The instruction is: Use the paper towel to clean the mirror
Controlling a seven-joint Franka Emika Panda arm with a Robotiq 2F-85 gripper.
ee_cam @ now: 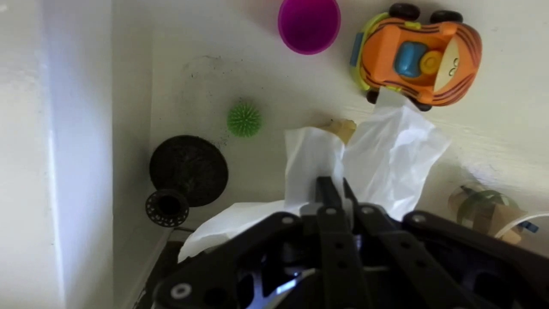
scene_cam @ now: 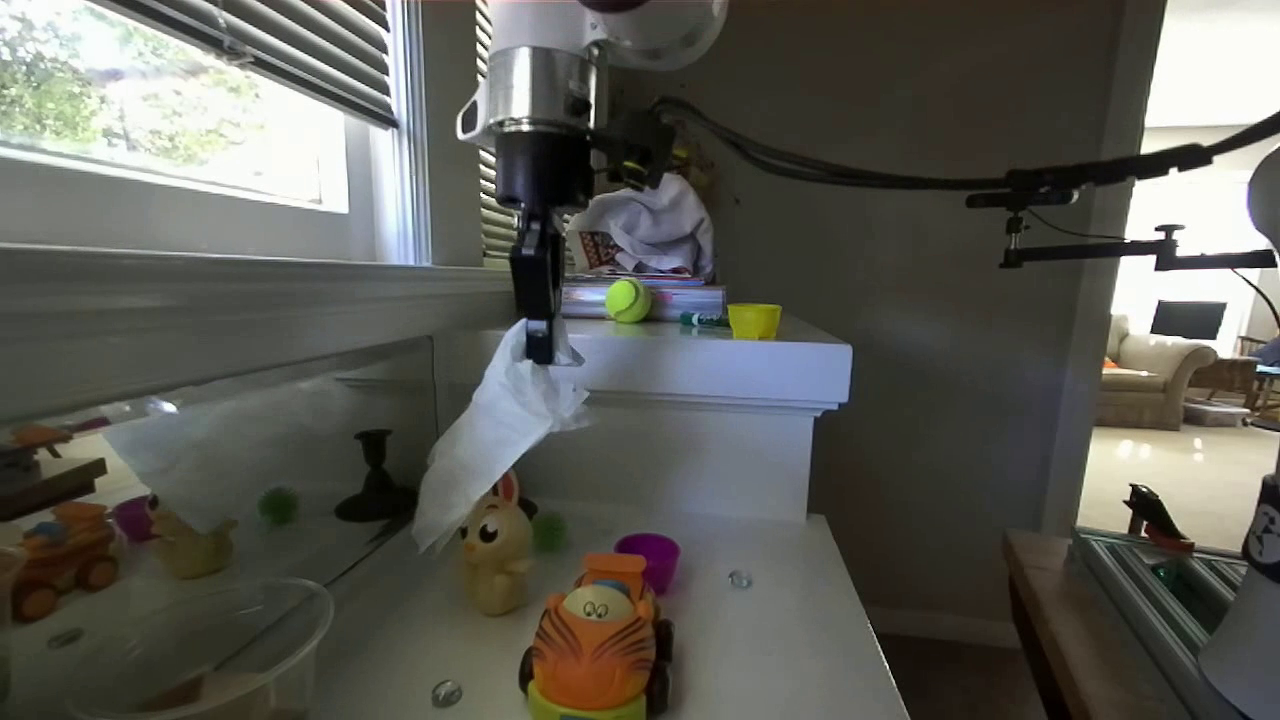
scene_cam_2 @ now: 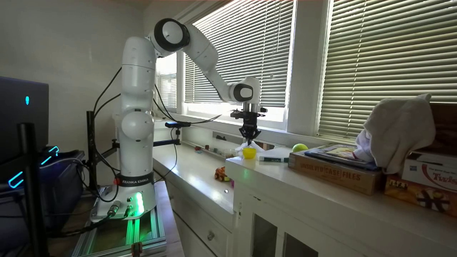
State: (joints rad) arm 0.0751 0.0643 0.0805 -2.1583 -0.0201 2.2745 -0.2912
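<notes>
Pincer [ee_cam: 336,184]: looming closest to the wrist camera and holding narrow, its two sides squeezing the paper towel [scene_cam: 500,430] between them.
Paper towel: hanging in loose folds beneath the grip, one long tail slanting down towards the mirror [scene_cam: 300,440]; its reflection [scene_cam: 215,460] is lying well apart from it, so it is probably hanging clear of the glass.
Mirror: standing along the back of the bench [scene_cam: 780,650]; whether any wiping is done, the glass is not telling.
Fingertips [scene_cam: 540,348]: showing a bare outer face in an exterior view, so they could be scraping the glass if they are meeting it ahead of the paper.
Grip: catching only a small gather of the sheet, by the look of it; a hard drag could be pulling it loose, a light one leaving the limp tail merely brushing.
Window ledge [scene_cam: 250,310]: running just above the mirror, where the arm [scene_cam_2: 201,44] could be bumping it when pressing in.
Toy rabbit [scene_cam: 497,560]: standing just beside or under the tail's lower end; a low sweep could be tipping it.
Candlestick [ee_cam: 188,169]: standing in the corner near the mirror; trailing paper could be snagging on its top.
Plastic tub [scene_cam: 298,685]: standing near the glass, looking light enough for a long stroke to be shoving it.
Toy car [ee_cam: 422,60]: sitting farther out; a towel corner is overlapping it in the wrist view, while an exterior view is showing them apart.
</notes>
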